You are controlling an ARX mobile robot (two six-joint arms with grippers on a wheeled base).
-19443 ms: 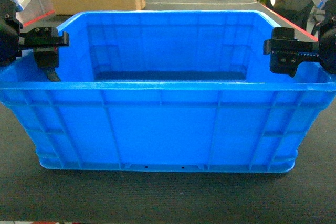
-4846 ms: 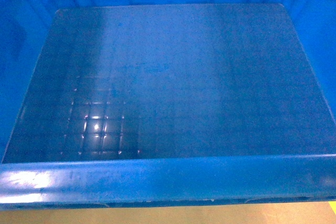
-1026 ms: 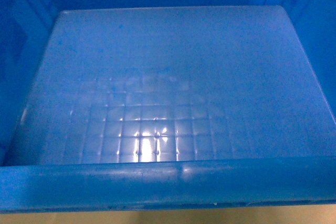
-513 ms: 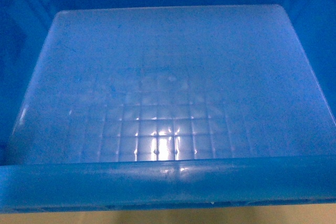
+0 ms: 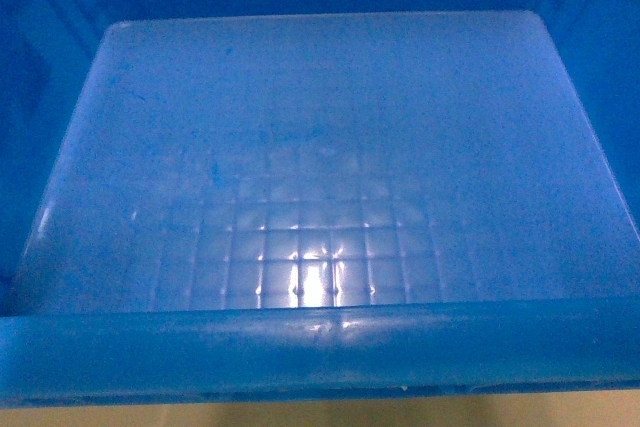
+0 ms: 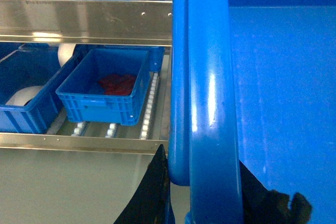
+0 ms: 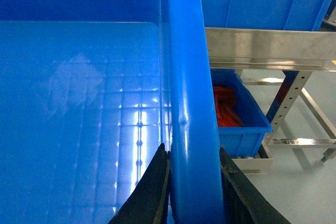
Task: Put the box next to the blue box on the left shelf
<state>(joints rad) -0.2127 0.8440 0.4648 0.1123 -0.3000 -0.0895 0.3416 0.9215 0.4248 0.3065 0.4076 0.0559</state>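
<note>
Box (image 5: 320,147): we clamp each side rim in left end effector (image 6: 202,192) and right end effector (image 7: 191,187), carrying it level toward the left shelf (image 6: 84,22).

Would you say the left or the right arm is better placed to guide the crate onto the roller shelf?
Probably left. Both grippers clamp the box rim, but the left gripper looks straight at the left shelf rollers beside the small blue box.

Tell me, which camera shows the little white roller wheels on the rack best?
The left wrist view: rows of small white roller wheels run beside and under a small blue plastic bin. The head view is filled by the large bright-blue crate, so no wheels show. The right wrist view shows none clearly.
</note>
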